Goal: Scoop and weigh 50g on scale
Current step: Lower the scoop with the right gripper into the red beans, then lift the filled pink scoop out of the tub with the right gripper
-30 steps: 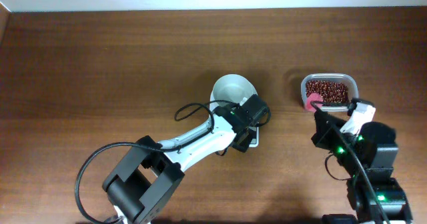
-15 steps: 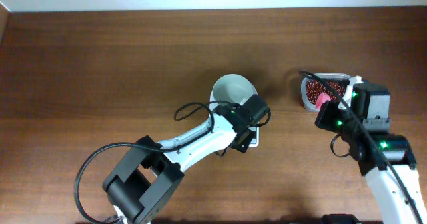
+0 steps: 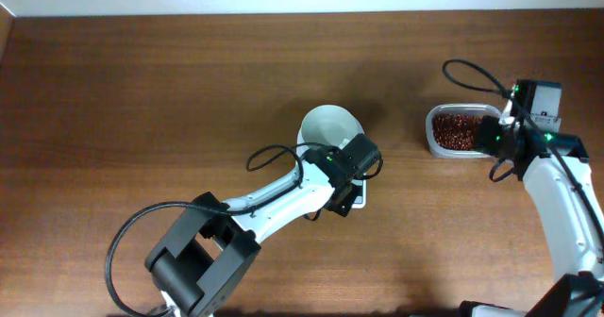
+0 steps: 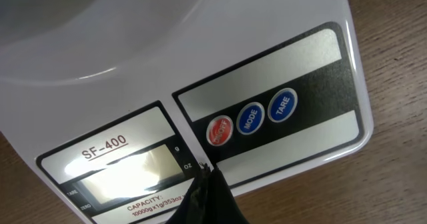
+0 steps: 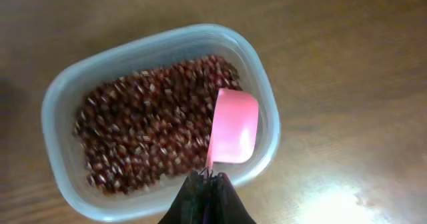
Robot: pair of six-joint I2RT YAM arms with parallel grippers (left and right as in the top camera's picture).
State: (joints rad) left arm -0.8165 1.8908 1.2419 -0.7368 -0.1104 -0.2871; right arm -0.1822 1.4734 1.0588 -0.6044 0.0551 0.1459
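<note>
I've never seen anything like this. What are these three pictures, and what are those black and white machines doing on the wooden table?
They are two robot arms, each ending in a two-finger gripper. The wide picture looks down from above the brown wooden table; each of the other two comes from a camera on one arm's wrist. The left gripper, its fingers shut, points at the front panel of the small white digital kitchen scale, just below the red button; a round white bowl sits on that scale. The right gripper is shut on the handle of a pink plastic measuring spoon, held over a clear rectangular plastic tub of small dark red-brown beans.
</note>
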